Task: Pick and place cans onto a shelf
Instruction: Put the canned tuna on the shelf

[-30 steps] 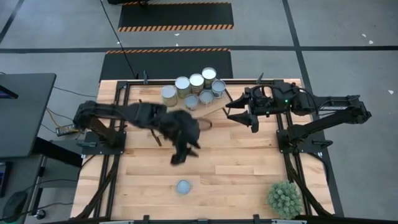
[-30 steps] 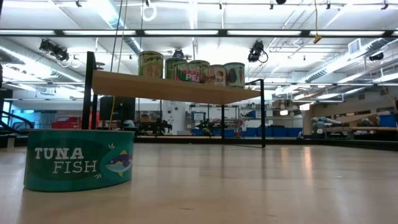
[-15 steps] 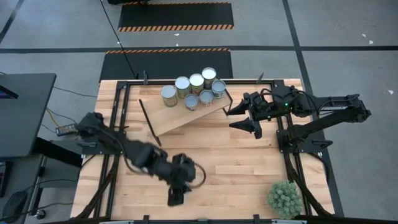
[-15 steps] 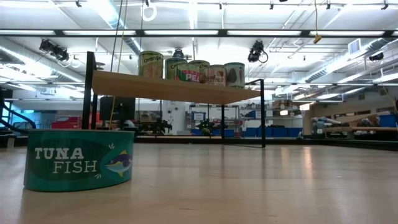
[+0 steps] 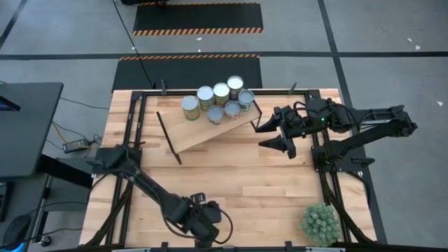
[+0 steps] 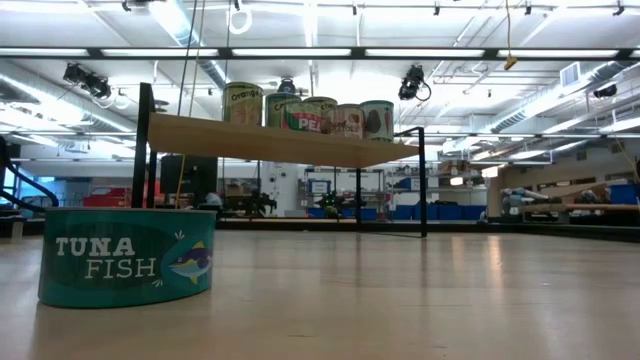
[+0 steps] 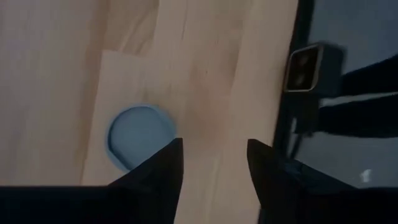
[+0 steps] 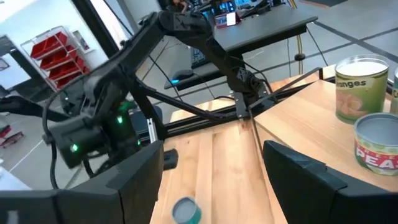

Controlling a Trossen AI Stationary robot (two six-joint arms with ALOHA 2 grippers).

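Left claw [image 7: 214,144]: hanging low over the near edge of the table [image 5: 280,189], a bit left of the middle, fingers spread with only bare wood showing between them, so gripping nothing right now.
Last can [image 7: 138,135]: sitting flat on the table by that same near edge, blue-grey top up, teal "tuna fish" label facing the low camera. Lying just off to one side of the left claw's fingers in the wrist view, not between them. Hidden under the arm from above.
Just changed: a second ago, hovering mid-table close to the shelf with the can out in plain sight; now stretching all the way down to the near edge and covering it. Fingers also easing apart a touch.
Meaning for the task: looking like the reach-in for the final pickup, not a grab yet. Probably needing a small sideways nudge to get the can centred before squeezing.
Shelf [image 5: 203,133]: standing tilted along the far edge, around the middle, on thin black legs.
Other cans [image 5: 221,92]: seven of them already clustering on the shelf toward its far-right end, so nearly done by the looks of it.
Right claw [image 5: 266,136]: waiting near the right end of the shelf, toward the far-right corner, fingers wide apart, carrying nothing, barely shifting over the last second.
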